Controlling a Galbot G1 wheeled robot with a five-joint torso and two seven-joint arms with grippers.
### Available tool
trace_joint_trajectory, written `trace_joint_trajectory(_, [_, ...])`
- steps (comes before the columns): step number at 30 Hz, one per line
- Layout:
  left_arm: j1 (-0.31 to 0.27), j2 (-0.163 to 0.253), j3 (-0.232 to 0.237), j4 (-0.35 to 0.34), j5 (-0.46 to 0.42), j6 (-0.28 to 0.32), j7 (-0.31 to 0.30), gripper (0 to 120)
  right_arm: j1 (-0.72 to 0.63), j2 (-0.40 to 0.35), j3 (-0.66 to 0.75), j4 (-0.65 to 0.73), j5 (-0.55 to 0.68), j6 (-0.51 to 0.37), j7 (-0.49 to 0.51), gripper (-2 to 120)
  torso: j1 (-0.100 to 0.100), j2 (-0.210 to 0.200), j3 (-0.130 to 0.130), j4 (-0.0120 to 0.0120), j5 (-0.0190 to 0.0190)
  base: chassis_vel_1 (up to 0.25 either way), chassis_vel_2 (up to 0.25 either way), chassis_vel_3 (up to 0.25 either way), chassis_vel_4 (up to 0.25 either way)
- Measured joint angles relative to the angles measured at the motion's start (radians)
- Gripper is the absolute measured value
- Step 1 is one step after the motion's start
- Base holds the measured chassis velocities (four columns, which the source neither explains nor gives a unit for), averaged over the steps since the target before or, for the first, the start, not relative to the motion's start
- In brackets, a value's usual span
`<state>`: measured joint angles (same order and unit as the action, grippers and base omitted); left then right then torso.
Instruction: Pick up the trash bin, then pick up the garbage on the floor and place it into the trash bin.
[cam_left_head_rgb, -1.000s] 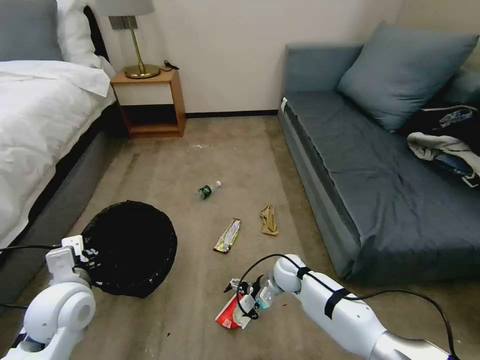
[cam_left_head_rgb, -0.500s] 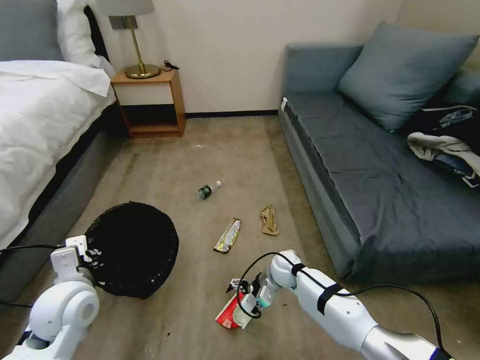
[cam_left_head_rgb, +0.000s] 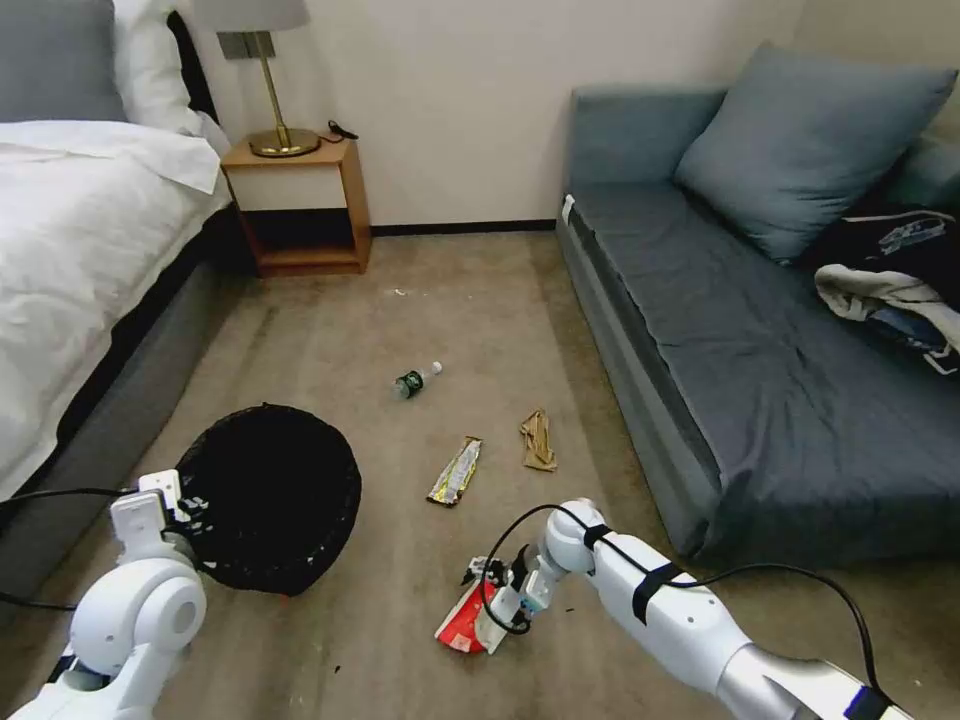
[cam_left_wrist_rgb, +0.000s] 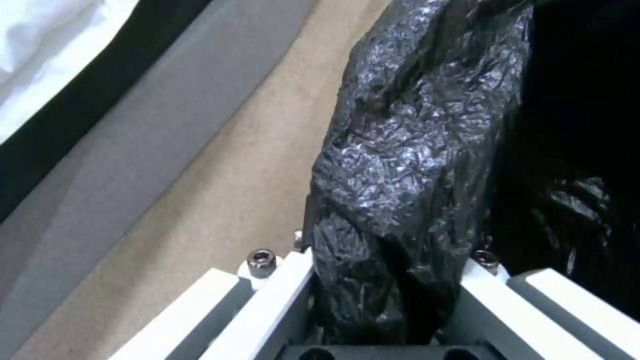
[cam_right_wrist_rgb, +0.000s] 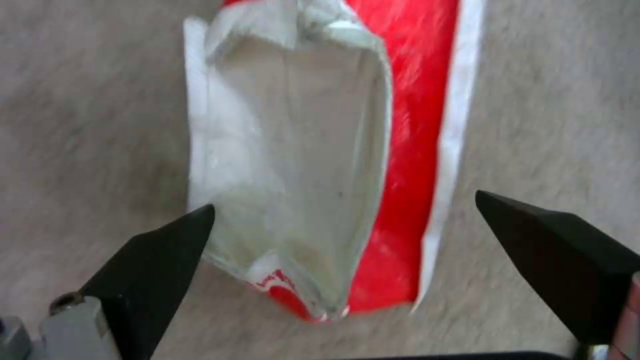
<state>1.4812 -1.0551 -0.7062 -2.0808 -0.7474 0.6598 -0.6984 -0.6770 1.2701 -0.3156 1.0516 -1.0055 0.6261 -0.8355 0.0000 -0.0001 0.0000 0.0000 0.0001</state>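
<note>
Lowered closer onto wrapper (cam_right_wrist_rgb: 373, 150): right gripper (cam_right_wrist_rgb: 347, 250), jaws spread, wrapper's far end cut off. Left gripper (cam_left_wrist_rgb: 387, 295) clamped on bin (cam_left_head_rgb: 270, 495) rim.

Crinkly, glossy black plastic lines the trash bin (cam_left_head_rgb: 270, 495) beside the matt, short-piled carpet (cam_left_head_rgb: 400, 320), where a shiny red-and-white wrapper (cam_right_wrist_rgb: 347, 150) lies beside smooth matt-black fingertips (cam_right_wrist_rgb: 153, 260).

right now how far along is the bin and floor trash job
Done: the left gripper is shut on the bagged rim of the trash bin. In hand: the right gripper hangs open over the red-and-white wrapper, one finger on each side, not yet closed. Left: that wrapper, the yellow-silver wrapper, the tan paper and the small bottle all lie on the carpet.
</note>
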Motion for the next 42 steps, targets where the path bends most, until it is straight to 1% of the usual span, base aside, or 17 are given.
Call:
trace_joint_trajectory(7, [-0.017, -0.001, 0.015, 0.006, -0.001, 0.002, -0.004, 1, 0.008, -0.039, -0.007, 0.018, 0.036, 0.000, -0.021, 100, 0.000, 0.000, 0.000, -0.0001, 0.0000, 0.000, 0.000, 0.000, 0.000])
trace_joint_trajectory(15, [-0.028, -0.008, 0.031, 0.009, 0.000, 0.003, -0.008, 1, 0.003, -0.049, -0.002, 0.017, 0.040, 0.000, -0.021, 100, 0.000, 0.000, 0.000, -0.0001, 0.0000, 0.000, 0.000, 0.000, 0.000])
trace_joint_trajectory(22, [-0.031, -0.007, 0.034, 0.010, 0.000, 0.004, -0.010, 1, -0.007, -0.043, 0.008, -0.003, 0.030, 0.007, -0.011, 100, 0.000, 0.000, 0.000, -0.0001, -0.0001, 0.000, 0.000, 0.000, 0.000])
trace_joint_trajectory(29, [-0.031, -0.003, 0.035, 0.010, -0.001, 0.005, -0.011, 1, -0.010, -0.030, 0.012, -0.015, 0.016, 0.011, -0.008, 100, 0.000, 0.000, 0.000, -0.0002, -0.0009, 0.000, 0.000, 0.000, 0.000])
trace_joint_trajectory(35, [-0.031, -0.011, 0.036, 0.009, -0.001, 0.005, -0.012, 1, -0.012, -0.009, 0.015, -0.035, -0.003, 0.016, -0.003, 100, 0.000, 0.001, -0.001, -0.0005, -0.0014, 0.000, 0.000, 0.000, 0.000])
trace_joint_trajectory(42, [-0.029, -0.012, 0.036, 0.008, -0.001, 0.005, -0.012, 1, -0.015, -0.002, 0.019, -0.049, -0.006, 0.020, 0.003, 100, 0.000, 0.001, -0.001, -0.0005, -0.0012, 0.000, 0.000, 0.000, 0.000])
